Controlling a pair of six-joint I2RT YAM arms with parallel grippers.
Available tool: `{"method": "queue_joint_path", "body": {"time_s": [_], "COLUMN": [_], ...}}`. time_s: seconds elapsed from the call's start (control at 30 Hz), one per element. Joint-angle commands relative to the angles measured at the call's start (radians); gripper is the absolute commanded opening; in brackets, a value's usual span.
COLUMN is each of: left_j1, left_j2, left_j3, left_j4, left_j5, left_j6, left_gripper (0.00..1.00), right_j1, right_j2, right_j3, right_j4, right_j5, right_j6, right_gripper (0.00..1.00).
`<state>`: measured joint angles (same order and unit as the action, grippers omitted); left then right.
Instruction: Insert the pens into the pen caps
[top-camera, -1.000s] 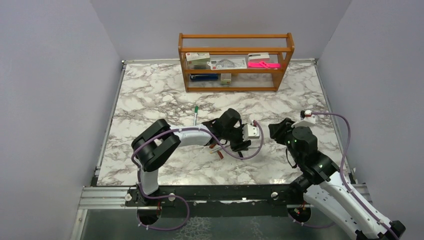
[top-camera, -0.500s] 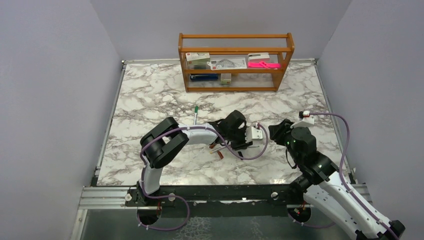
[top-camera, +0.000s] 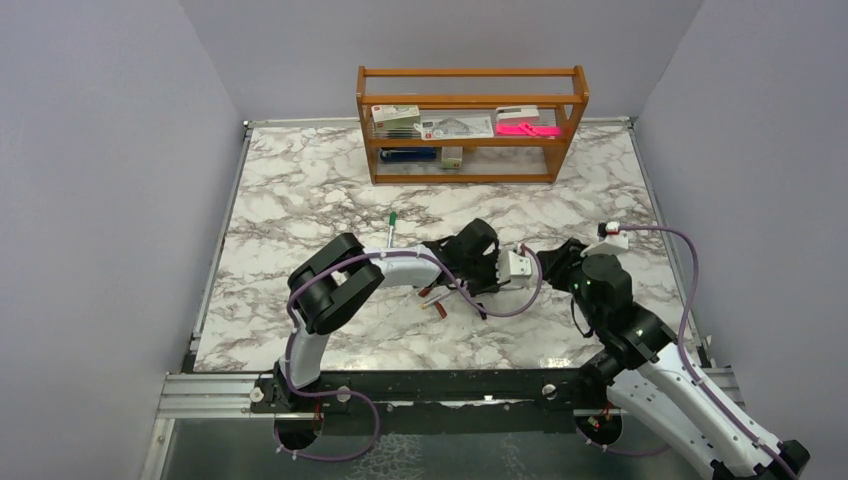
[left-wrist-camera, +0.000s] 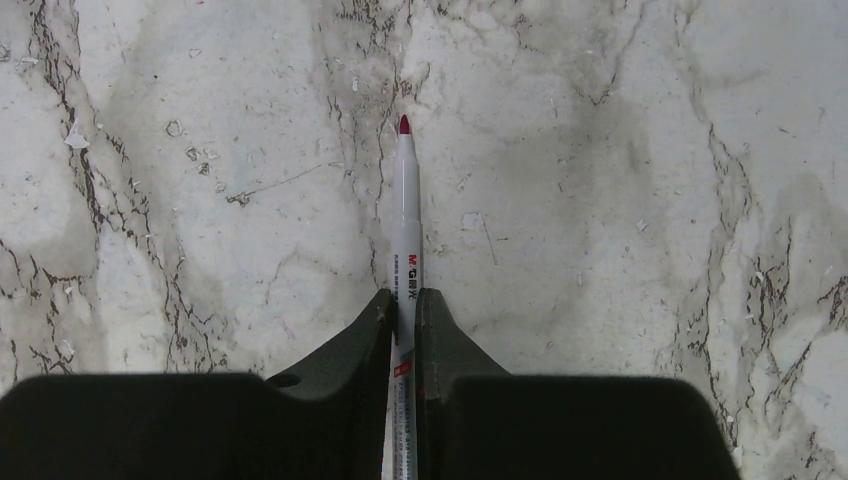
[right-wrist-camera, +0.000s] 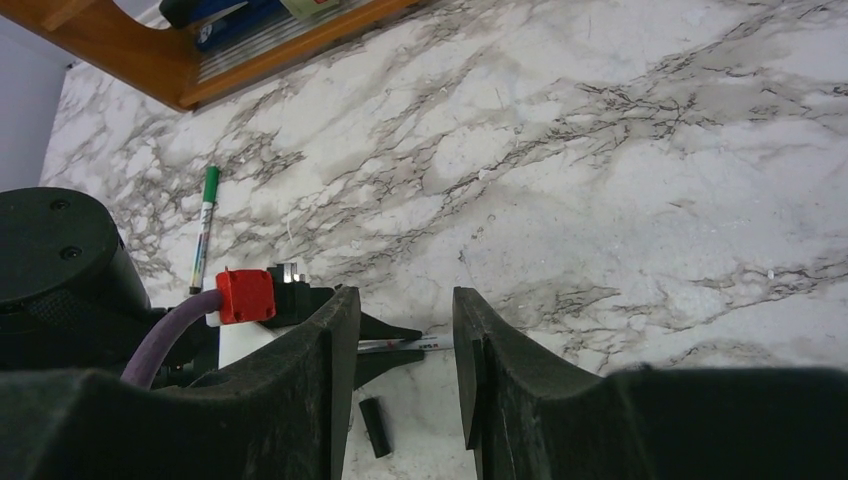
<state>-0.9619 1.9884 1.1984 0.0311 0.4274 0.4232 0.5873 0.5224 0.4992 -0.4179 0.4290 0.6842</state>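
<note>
My left gripper (left-wrist-camera: 405, 300) is shut on a silvery pen (left-wrist-camera: 406, 200), which sticks out straight ahead with its bare red tip (left-wrist-camera: 404, 124) over the marble. In the right wrist view that pen (right-wrist-camera: 425, 344) shows crosswise just beyond my right gripper (right-wrist-camera: 405, 296), which stands open with nothing between its fingers. A black pen cap (right-wrist-camera: 375, 427) lies on the table below the pen. A pen with a green cap (top-camera: 391, 230) lies apart at the left. Small red-brown pieces (top-camera: 432, 298) lie under the left arm.
A wooden shelf (top-camera: 470, 125) with boxes and a pink object stands at the back of the marble table (top-camera: 300, 190). The two grippers face each other closely at mid-right. Purple cables loop beside both wrists.
The left arm has reached further right toward the right gripper, and its jaws have closed onto the pen. The right arm has hardly moved.
</note>
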Motion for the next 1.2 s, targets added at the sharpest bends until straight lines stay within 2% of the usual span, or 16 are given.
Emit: {"method": "queue_joint_path", "body": {"time_s": [0.0, 0.23, 0.4, 0.63, 0.87, 0.97, 1.07, 1.13, 1.17], "left_j1": [-0.005, -0.003, -0.003, -0.004, -0.005, -0.005, -0.005, -0.005, -0.005], "left_j2": [-0.010, -0.124, -0.213, -0.281, -0.314, -0.319, -0.326, -0.330, -0.330], "left_j3": [-0.034, -0.101, -0.203, -0.316, -0.329, -0.332, -0.336, -0.338, -0.339], "left_j4": [0.093, 0.319, 0.563, 0.819, 0.878, 0.889, 0.896, 0.900, 0.901], "left_j5": [0.033, -0.007, -0.018, -0.073, -0.029, -0.016, -0.012, -0.006, -0.004], "left_j6": [-0.097, -0.305, -0.449, -0.602, -0.644, -0.651, -0.652, -0.649, -0.647], "left_gripper": [0.00, 0.00, 0.00, 0.00, 0.00, 0.00, 0.00, 0.00, 0.00], "right_j1": [-0.003, -0.003, -0.003, -0.003, -0.003, -0.003, -0.003, -0.003, -0.003], "right_j2": [0.000, 0.057, 0.063, 0.123, 0.134, 0.134, 0.140, 0.146, 0.148], "right_j3": [-0.013, 0.053, 0.058, 0.051, 0.035, 0.032, 0.028, 0.028, 0.029], "right_j4": [0.039, 0.018, 0.081, 0.129, 0.195, 0.213, 0.227, 0.229, 0.228], "right_j5": [-0.009, 0.059, 0.026, -0.025, -0.074, -0.090, -0.110, -0.113, -0.116], "right_j6": [0.022, -0.053, -0.068, -0.025, -0.012, -0.012, -0.010, -0.008, -0.009], "right_gripper": [0.39, 0.39, 0.47, 0.57, 0.55, 0.46, 0.22, 0.03, 0.01]}}
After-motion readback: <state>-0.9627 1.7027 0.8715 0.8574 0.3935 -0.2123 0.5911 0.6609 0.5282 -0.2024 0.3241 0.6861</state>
